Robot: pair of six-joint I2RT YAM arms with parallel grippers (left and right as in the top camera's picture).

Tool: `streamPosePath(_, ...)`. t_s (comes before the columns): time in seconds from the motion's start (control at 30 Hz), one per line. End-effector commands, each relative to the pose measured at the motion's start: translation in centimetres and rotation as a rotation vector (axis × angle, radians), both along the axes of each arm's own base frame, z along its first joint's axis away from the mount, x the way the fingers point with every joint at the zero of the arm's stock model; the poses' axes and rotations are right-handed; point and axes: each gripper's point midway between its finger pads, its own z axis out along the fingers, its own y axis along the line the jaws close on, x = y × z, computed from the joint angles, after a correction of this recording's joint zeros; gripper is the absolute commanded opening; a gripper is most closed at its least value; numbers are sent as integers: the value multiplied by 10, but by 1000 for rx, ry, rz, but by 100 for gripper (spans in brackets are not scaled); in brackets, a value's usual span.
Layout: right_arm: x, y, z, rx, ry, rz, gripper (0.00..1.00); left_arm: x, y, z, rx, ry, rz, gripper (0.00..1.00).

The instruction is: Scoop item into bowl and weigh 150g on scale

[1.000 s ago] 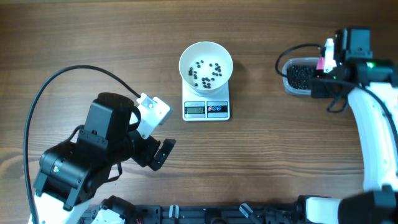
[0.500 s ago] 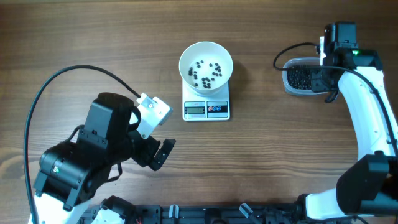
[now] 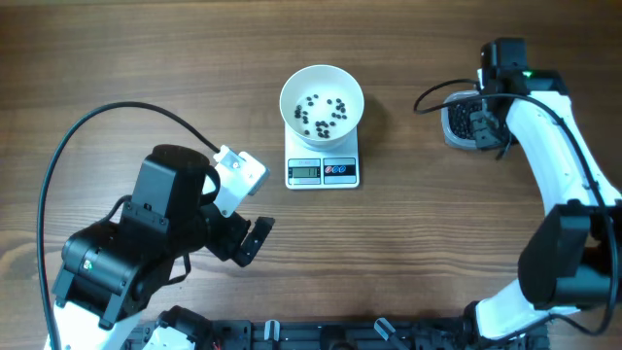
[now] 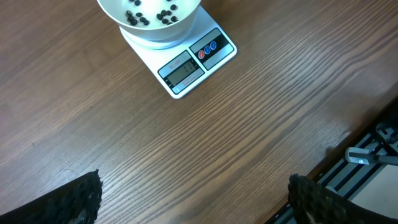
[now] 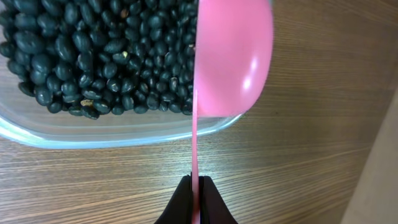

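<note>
**Ana:** Wood-grain table (image 3: pixel 437 243), brown all round. What stands on it?

**Ben:** A round white bowl (image 3: pixel 322 68) sits on a small white digital scale (image 3: pixel 322 171), far middle, with the display and three buttons on the near side. A thin scatter of black beans (image 3: pixel 324 112) lies in the bowl's bottom.

**Ana:** And the main heap?

**Ben:** In a clear plastic tub (image 5: pixel 93 134) at the far right, well apart from the scale.

**Ana:** The right claw?

**Ben:** The right gripper (image 5: pixel 196 199) is pinched together on the thin handle of a pink spoon (image 5: pixel 233 62). The scoop is turned on edge over the tub's right end, across beans and rim. Whether it touches the beans I cannot tell.

**Ana:** The left?

**Ben:** The left gripper (image 4: pixel 194 198) hangs over the near left of the table, jaws wide apart, with only wood between its fingers (image 4: pixel 74 199).
</note>
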Motion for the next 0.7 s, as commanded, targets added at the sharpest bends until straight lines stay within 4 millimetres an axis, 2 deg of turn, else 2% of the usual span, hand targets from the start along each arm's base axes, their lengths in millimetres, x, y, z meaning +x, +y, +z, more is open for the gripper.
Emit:
streamPosePath(0.0, 2, 4, -9, 22, 32, 11, 4, 1, 2, 6, 1, -23, -3, 100)
streamPosePath(0.2, -2, 18, -12, 108, 55, 20, 4, 1, 2, 6, 1, -23, -3, 100)
streamPosePath(0.47, 8, 33, 4, 259, 15, 15, 4, 1, 2, 6, 1, -23, -3, 100)
streamPosePath(0.67, -4, 24, 0, 383, 35, -70, 4, 1, 2, 6, 1, -23, -3, 100)
